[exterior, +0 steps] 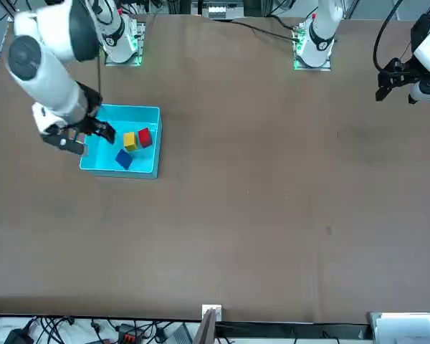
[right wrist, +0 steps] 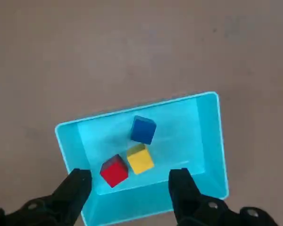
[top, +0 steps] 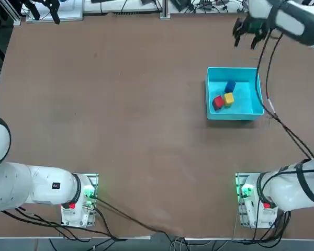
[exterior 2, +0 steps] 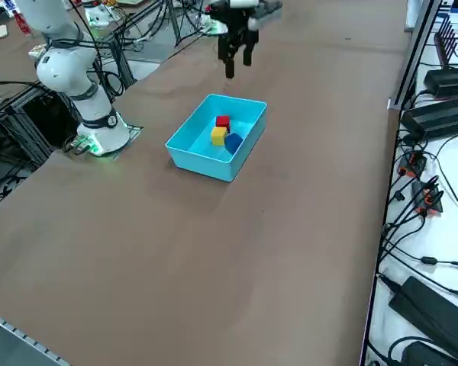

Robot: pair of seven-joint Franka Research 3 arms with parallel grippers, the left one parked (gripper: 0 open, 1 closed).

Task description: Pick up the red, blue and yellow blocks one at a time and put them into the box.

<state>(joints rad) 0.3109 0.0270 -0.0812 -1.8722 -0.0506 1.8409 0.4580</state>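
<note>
The cyan box point(top: 254, 107) point(exterior: 147, 168) point(exterior 2: 191, 158) point(right wrist: 212, 141) stands on the brown table's right half. Inside it lie the red block point(top: 217, 102) point(exterior: 145, 136) point(exterior 2: 222, 122) point(right wrist: 114, 171), the yellow block point(top: 228, 98) point(exterior: 130, 140) point(exterior 2: 218, 136) point(right wrist: 140, 158) and the blue block point(top: 230, 86) point(exterior: 124, 159) point(exterior 2: 233, 142) point(right wrist: 143, 129), close together. My right gripper point(top: 248, 37) point(exterior: 82, 140) point(exterior 2: 237, 57) point(right wrist: 132, 186) hangs high above the box's far side, open, with nothing between its fingers.
The right arm's cables point(top: 282, 128) trail from the wrist past the box's right side down to the base point(top: 251, 201). Cables and equipment line the table's far edge point(top: 162, 13) and the right-hand side point(exterior 2: 427, 191).
</note>
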